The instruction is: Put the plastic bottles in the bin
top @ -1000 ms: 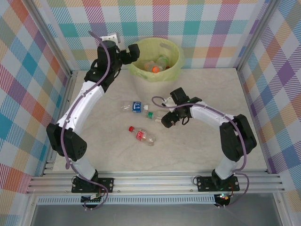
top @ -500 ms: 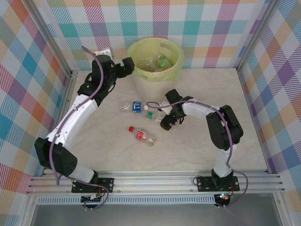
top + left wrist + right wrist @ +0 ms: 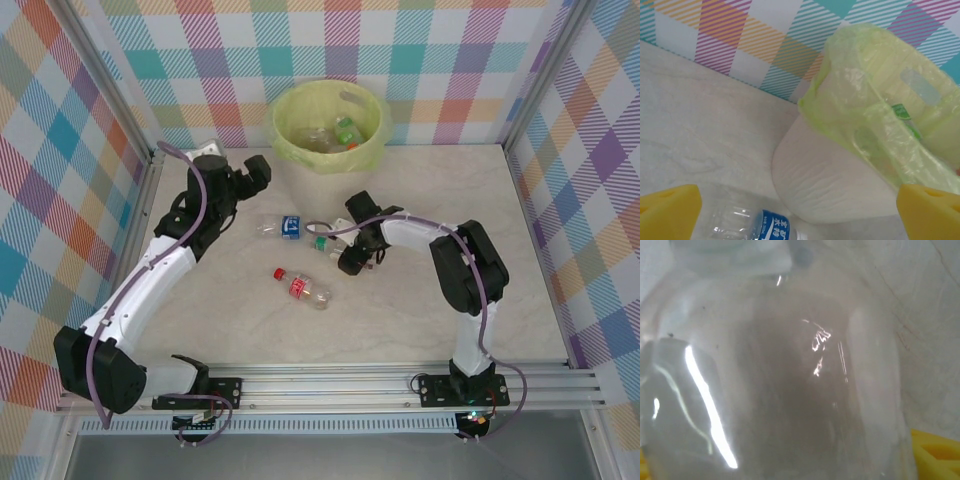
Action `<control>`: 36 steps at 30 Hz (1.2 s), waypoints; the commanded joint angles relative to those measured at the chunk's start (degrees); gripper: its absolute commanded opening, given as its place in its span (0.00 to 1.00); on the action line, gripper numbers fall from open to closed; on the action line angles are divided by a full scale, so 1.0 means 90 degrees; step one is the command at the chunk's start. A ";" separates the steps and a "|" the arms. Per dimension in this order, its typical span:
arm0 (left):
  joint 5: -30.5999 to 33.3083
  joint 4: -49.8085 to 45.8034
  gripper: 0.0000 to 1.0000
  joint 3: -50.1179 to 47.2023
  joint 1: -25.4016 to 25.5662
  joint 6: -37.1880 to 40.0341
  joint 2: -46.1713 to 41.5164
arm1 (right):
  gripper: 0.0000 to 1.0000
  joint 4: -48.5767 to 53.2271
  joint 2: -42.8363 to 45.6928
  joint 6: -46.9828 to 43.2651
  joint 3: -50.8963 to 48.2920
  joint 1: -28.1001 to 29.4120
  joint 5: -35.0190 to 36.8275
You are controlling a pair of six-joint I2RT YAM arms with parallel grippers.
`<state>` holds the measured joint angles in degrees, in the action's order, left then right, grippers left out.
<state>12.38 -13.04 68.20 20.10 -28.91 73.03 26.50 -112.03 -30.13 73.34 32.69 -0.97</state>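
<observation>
The cream bin (image 3: 318, 168) with its yellow-green bag stands at the back centre and holds several bottles (image 3: 335, 135). Three bottles lie on the table: a blue-labelled one (image 3: 284, 227), a green-capped one (image 3: 326, 243) and a red-labelled one (image 3: 303, 288). My left gripper (image 3: 260, 172) hangs open just left of the bin, above and behind the blue-labelled bottle (image 3: 767, 226); the bin wall (image 3: 840, 185) is close ahead. My right gripper (image 3: 350, 262) is down over the green-capped bottle's clear body (image 3: 780, 390), open, with a yellow finger (image 3: 937, 452) on either side of it.
Metal frame posts and checked walls close in the marble tabletop (image 3: 400, 330) on three sides. The aluminium rail (image 3: 330, 385) with both arm bases runs along the near edge.
My left arm has drawn back from over the bin and dropped left toward the table. My right gripper has edged left and closer onto the green-capped bottle.
</observation>
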 commanded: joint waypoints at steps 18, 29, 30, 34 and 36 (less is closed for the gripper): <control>-0.0009 0.0299 1.00 -0.1311 -0.0471 -0.0366 -0.0707 | 0.27 -0.0694 0.1709 0.0068 -0.0883 0.0276 -0.0339; 0.0190 0.0091 1.00 -0.1478 -0.0685 -0.0593 -0.0745 | 0.27 -0.2113 0.3208 0.0753 -0.0909 0.0459 -0.0917; 0.0178 0.0091 1.00 -0.1506 -0.0694 -0.0616 -0.0742 | 0.27 -0.2288 0.3290 0.0814 -0.0861 0.0460 -0.0937; 0.0113 0.0062 1.00 -0.1571 -0.0758 -0.0704 -0.0752 | 0.27 -0.2610 0.3419 0.0971 -0.0414 0.0450 -0.1045; 0.0098 0.0033 1.00 -0.1593 -0.0785 -0.0712 -0.0780 | 0.27 -0.2736 0.3405 0.1042 -0.0139 0.0438 -0.1078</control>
<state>13.08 -13.08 54.54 14.09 -34.33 67.70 7.46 -82.28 -23.05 68.12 36.51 -8.05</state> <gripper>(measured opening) 0.997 0.574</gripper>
